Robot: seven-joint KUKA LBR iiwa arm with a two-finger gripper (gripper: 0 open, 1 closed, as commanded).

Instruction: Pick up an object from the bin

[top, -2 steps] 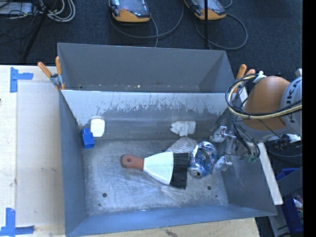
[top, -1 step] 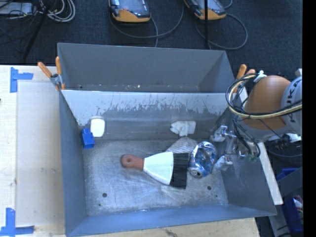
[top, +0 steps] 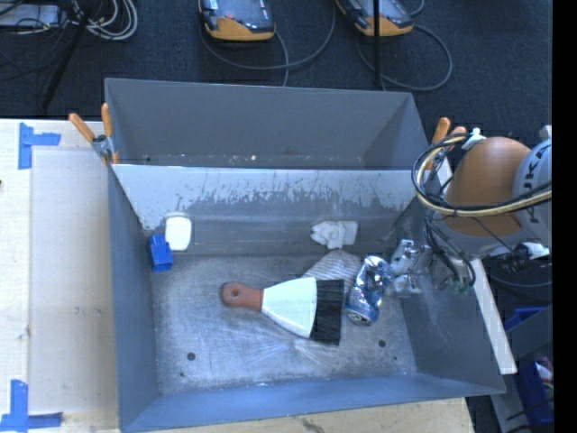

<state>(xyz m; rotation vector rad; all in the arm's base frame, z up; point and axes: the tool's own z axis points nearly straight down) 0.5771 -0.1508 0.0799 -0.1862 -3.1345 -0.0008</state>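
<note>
My gripper (top: pixel 407 267) is low at the bin's right side, close to the right wall. Just to its left, touching or nearly touching it, lies a crushed blue and silver drink can (top: pixel 365 292). Whether the can is between the jaws I cannot tell. Left of the can lies a hand brush (top: pixel 293 306) with a white body, black bristles and a brown handle that points left. A grey cloth (top: pixel 335 265) lies partly beneath the brush and the can.
A crumpled white wad (top: pixel 334 234) rests by the back wall. A blue block (top: pixel 160 253) and a white cube (top: pixel 178 233) sit together at the back left. The arm with its brown dome and cables hangs over the right rim.
</note>
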